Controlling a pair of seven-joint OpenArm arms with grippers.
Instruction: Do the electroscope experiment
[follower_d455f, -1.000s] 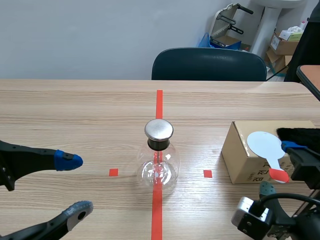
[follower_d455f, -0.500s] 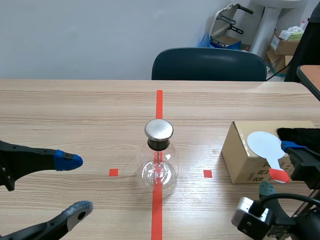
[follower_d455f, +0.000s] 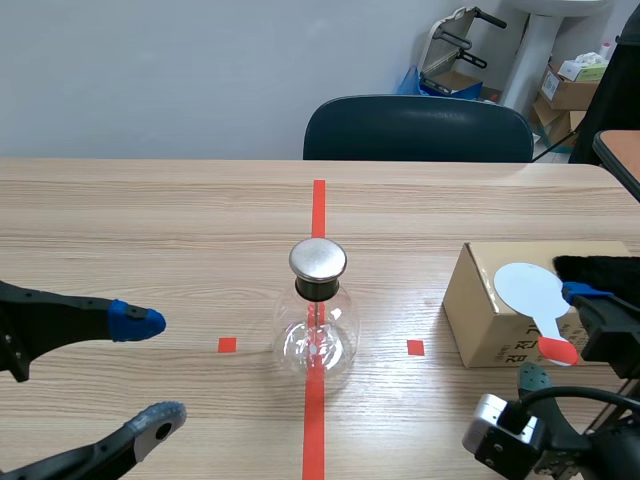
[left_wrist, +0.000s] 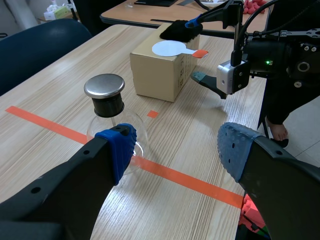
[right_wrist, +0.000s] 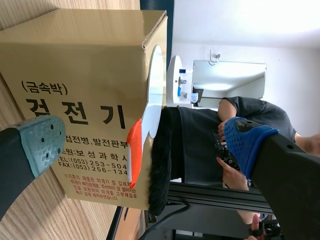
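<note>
The electroscope, a clear glass flask with a round metal cap, stands on the red tape line at the table's middle. A white disc paddle with an orange-red handle lies on a cardboard box at the right, beside a black fur cloth. My left gripper hangs open near the left front, a short way left of the flask. My right gripper is open, turned sideways at the box's near side, the paddle's handle ahead between its fingers.
A dark chair stands behind the table's far edge. Boxes and equipment fill the back right corner. In the right wrist view a person's hands show beyond the box. Bare tabletop stretches across the left and far side.
</note>
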